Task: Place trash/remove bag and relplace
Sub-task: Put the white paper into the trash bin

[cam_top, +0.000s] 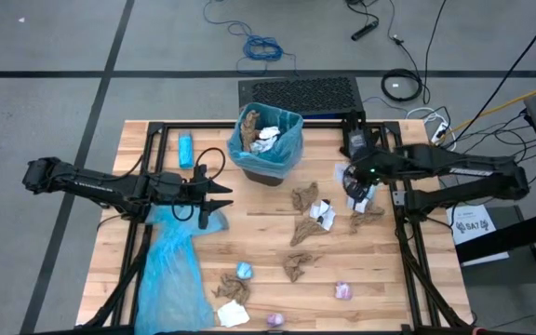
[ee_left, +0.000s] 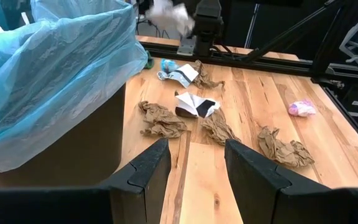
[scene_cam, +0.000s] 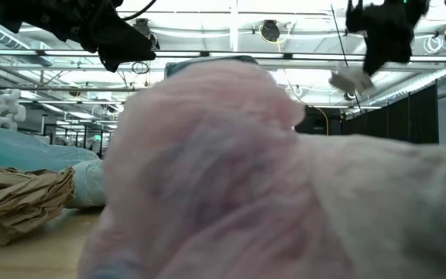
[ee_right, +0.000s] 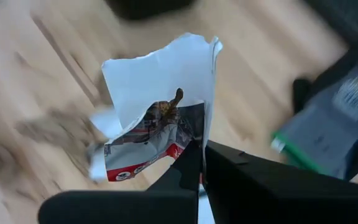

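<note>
The right gripper (ee_right: 201, 163) is pinching a white scrap (ee_right: 160, 99), with the bin (cam_top: 266, 144) lying beside it. The left gripper (ee_left: 194, 165) is hanging open; brown wads (ee_left: 161, 119) are lying ahead of it.

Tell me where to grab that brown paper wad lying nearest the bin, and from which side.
Take the brown paper wad across its raised crumpled middle, coming straight down from above. It lies low and spread on the wooden table, apart from the lined bin, so a side approach would likely just push it. The left gripper is open.
</note>
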Controlling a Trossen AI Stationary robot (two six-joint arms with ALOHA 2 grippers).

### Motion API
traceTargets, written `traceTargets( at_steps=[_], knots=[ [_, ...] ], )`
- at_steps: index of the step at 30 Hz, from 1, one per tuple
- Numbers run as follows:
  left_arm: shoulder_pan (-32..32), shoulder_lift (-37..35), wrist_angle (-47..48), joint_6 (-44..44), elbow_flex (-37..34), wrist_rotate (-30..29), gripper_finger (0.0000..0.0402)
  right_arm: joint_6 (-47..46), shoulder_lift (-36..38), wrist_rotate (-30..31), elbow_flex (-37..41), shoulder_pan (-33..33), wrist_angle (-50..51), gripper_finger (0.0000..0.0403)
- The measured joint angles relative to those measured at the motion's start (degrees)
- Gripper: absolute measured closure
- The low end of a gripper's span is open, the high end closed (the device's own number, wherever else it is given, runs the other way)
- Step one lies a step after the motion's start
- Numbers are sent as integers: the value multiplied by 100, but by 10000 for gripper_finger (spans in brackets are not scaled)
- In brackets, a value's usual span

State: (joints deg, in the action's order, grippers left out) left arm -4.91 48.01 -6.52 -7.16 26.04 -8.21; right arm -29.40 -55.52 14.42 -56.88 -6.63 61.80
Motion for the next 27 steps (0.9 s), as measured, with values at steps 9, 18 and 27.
traceTargets(
  at_steps=[9, 18, 27],
  knots=[
    [0, 0, -4, 2, 0, 0, 245, 165, -584, 826, -1850, 299, -147, 403],
    [2, 0, -44, 4, 0, 0, 245, 1711, -2211, 798, -3381, -130, -1199, 403],
    [0, 0, -37, 2, 0, 0, 245, 1821, -3873, -263, -4994, -1222, -1016, 403]
  ],
)
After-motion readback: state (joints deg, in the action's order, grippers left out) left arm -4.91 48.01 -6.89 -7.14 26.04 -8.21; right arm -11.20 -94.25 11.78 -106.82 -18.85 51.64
